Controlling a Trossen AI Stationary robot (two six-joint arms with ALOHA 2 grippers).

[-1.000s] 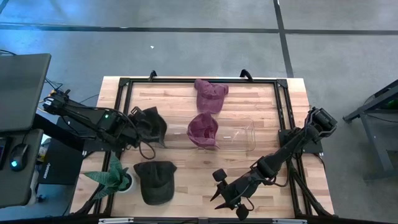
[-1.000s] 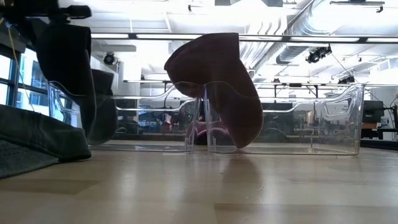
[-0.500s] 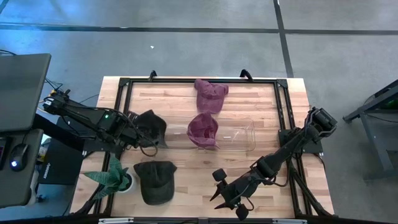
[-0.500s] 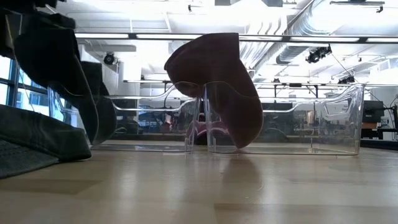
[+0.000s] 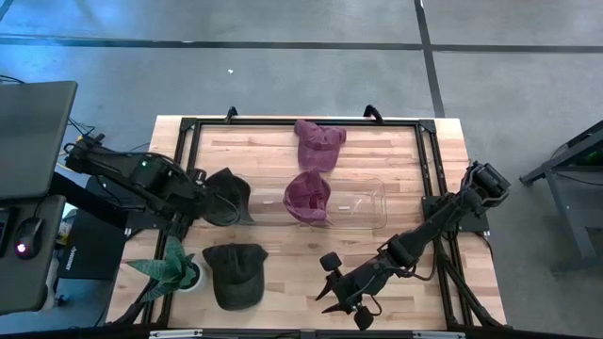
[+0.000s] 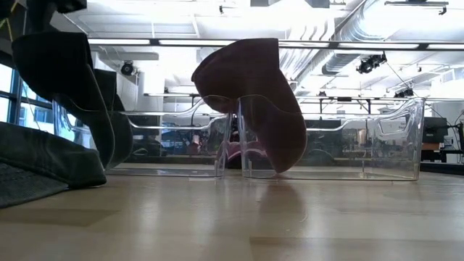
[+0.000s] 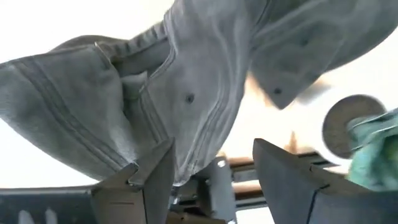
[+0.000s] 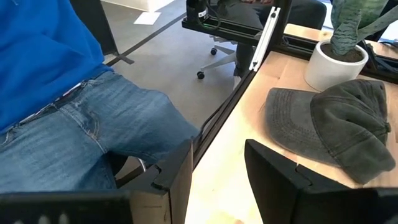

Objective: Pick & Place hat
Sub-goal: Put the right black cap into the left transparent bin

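Hat held: none; dark grey cap (image 5: 226, 195) hanging on left end of clear bin (image 5: 363, 209); fabric lies beyond the open left fingers.
Left jaws: part open.
Right gripper (image 5: 339, 287): near edge of table (image 5: 283, 282), jaws apart, holding nothing.
Other hats: maroon cap (image 5: 307, 196) draped in bin; second maroon cap (image 5: 317, 143) at far side; grey cap (image 5: 234, 273) near left, beside potted plant (image 5: 172, 268).

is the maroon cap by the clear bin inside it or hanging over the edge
Hanging over the edge. The maroon cap is draped across the clear bin wall, rising above the rim and drooping down beside it.
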